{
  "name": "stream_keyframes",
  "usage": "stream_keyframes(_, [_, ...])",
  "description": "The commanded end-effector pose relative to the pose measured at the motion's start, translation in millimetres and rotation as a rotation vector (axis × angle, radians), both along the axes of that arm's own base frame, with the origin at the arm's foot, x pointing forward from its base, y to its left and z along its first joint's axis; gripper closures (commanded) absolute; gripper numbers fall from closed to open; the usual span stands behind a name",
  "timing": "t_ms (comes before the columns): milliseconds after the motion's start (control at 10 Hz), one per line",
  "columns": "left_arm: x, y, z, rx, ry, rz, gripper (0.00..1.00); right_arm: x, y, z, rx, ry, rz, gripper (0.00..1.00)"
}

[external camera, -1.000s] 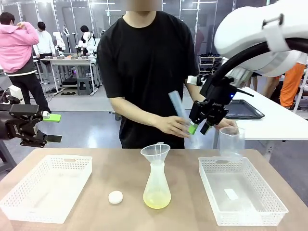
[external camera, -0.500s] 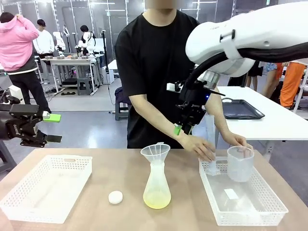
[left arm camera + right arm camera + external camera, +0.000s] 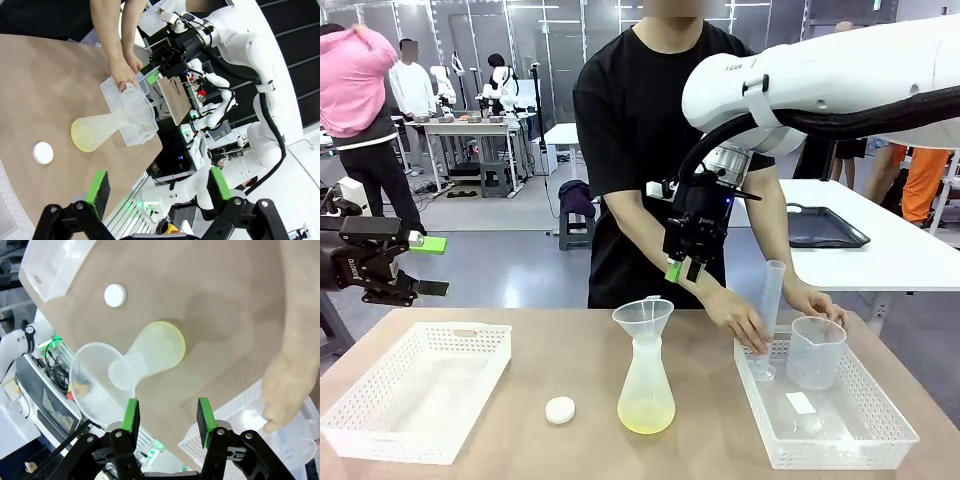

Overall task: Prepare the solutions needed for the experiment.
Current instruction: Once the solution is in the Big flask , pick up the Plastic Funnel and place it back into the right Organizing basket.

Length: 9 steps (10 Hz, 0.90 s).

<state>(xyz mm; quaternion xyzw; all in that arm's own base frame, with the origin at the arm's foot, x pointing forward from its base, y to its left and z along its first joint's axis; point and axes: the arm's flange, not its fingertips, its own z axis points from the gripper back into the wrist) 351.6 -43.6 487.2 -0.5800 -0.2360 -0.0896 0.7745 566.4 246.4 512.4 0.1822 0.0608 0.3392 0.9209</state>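
The solutions [image 3: 646,413] are a shallow pale yellow-green pool in a translucent flask [image 3: 645,385] at mid table, with a funnel [image 3: 642,318] in its neck. My right gripper [image 3: 682,268] hangs open just above and behind the funnel, holding nothing. In the right wrist view, the gripper [image 3: 167,416] looks down on the funnel [image 3: 95,380] and flask [image 3: 155,347]. My left gripper [image 3: 425,266] waits open off the table's left edge. Its wrist view shows the spread jaws of the gripper [image 3: 158,185] and the flask [image 3: 100,132] beyond.
The person's hands set a graduated cylinder [image 3: 770,310] and a beaker [image 3: 815,352] into the right white basket [image 3: 830,455]. A second white basket [image 3: 460,326] lies at the left. A small white round cap [image 3: 560,409] sits between it and the flask.
My right arm has swung left from the right basket side to above the funnel. The person lowered the cylinder and beaker into the right basket. My left arm has stayed still.
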Motion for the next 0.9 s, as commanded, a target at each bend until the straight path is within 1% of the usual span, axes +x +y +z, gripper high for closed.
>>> stream_keyframes(0, [1.4, -1.9, 0.0, -0.024, -0.024, -0.002, 0.00, -2.6, 13.6, 1.5, -0.040, 0.030, 0.000, 0.41])
stream_keyframes(200, [1.4, -1.9, 0.0, -0.024, -0.024, -0.002, 0.00, -7.2, 23.5, -9.9, -0.058, 0.049, 0.006, 0.41])
stream_keyframes(800, [1.4, -1.9, 0.0, -0.024, -0.024, -0.002, 0.00, -15.7, 33.2, -41.0, -0.080, 0.047, 0.012, 0.41])
